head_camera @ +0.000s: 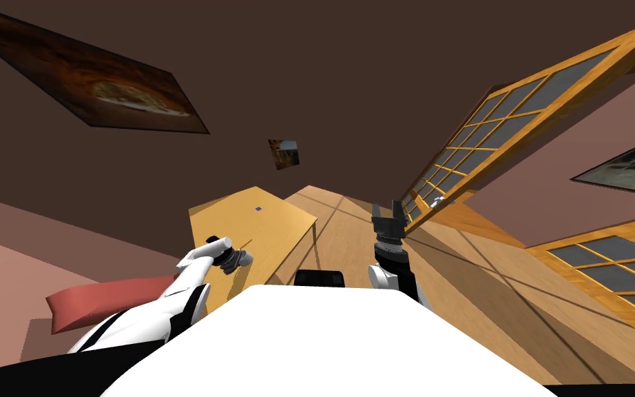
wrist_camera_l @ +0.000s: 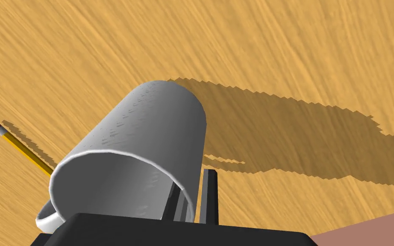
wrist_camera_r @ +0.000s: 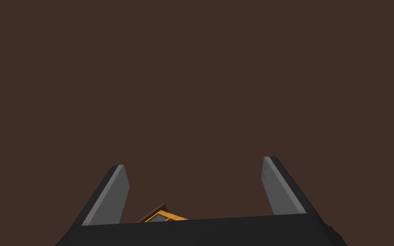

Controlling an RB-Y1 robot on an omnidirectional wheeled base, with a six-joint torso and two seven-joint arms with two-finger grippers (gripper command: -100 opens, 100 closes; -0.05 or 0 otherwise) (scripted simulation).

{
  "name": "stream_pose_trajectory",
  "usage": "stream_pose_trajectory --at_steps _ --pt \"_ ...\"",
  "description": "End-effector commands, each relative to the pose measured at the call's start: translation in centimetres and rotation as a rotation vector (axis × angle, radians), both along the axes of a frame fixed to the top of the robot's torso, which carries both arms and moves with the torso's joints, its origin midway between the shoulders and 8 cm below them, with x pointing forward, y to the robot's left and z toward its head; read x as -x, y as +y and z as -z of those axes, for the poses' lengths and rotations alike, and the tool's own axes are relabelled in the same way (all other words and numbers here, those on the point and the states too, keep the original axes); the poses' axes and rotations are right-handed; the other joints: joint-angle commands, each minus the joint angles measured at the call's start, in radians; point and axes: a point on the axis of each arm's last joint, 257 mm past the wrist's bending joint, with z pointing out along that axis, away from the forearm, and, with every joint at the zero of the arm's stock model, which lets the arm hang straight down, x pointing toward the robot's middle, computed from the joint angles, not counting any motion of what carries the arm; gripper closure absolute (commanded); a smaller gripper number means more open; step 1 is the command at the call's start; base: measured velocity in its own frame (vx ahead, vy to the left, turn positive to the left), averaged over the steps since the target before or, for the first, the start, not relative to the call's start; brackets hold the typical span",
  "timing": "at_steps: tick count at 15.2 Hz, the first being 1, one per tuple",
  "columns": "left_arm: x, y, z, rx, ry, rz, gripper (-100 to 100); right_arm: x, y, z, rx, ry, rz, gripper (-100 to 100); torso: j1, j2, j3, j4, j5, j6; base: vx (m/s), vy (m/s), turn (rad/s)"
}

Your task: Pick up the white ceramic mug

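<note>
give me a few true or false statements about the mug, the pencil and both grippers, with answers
1. The left gripper is shut on the mug, with one of its fingers outside the rim and the other inside. True.
2. The right gripper is shut. False: its fingers stand open, with nothing between them.
3. A pencil lies on the wooden table beside the mug. True.
4. The mug's handle sits between the left fingers. False: it is across the rim from them.
5. The mug is full of liquid. False: its inside shows bare.
</note>
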Motion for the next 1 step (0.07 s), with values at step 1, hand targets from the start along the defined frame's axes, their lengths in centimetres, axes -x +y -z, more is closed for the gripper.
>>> stream_pose_trajectory --at_steps 1 --pt "0.0 0.0 0.0 0.0 0.0 0.0 100 0.0 0.0 0.0 0.0 0.0 0.0 0 0.0 0.0 0.0 0.0 0.0 0.0 -0.006 -0.034 0.01"
